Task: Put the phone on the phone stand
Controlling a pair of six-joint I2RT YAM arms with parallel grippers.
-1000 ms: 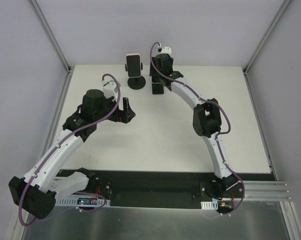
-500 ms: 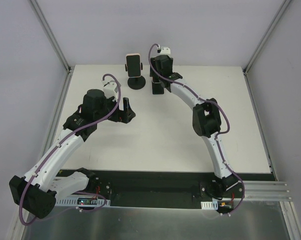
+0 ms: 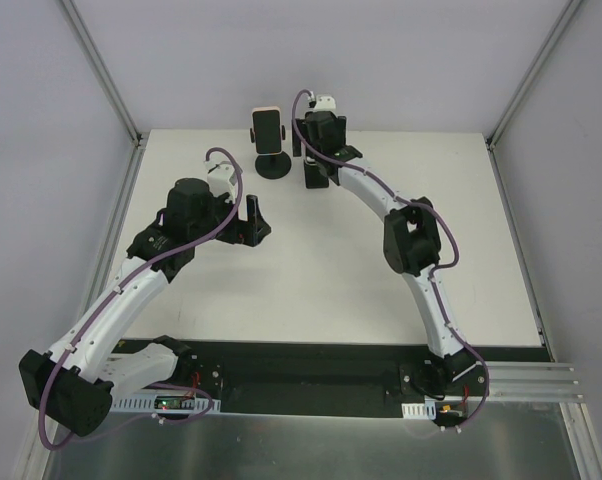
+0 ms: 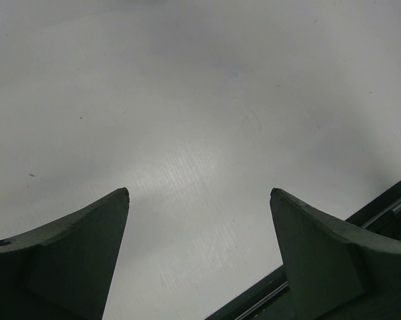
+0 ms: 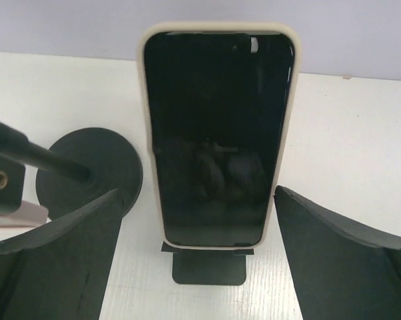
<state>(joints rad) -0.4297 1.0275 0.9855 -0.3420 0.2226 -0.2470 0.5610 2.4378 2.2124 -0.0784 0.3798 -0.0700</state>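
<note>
**Phone upright on its stand, dead ahead of the spread right claw**

The white tabletop (image 3: 311,290) carries the scene. The right arm (image 3: 421,250) extends to its far edge. The left arm (image 3: 131,295) sits at mid-left, well apart from the work, with the left claw (image 4: 199,192) spread over bare surface and gripping nothing. A round black base (image 5: 97,170) lies just left of the work. The right claw (image 5: 195,192) is also spread and empty. The phone (image 5: 217,140) stands beyond its fingertips on the claw's centre line, toward the far wall, long axis upright, screen facing the wrist camera. Whether the tips clear it cannot be told. Its lower edge rests on the small black phone stand (image 5: 209,268). Placement appears complete; the next move is probably a straight withdrawal nearward.
</note>
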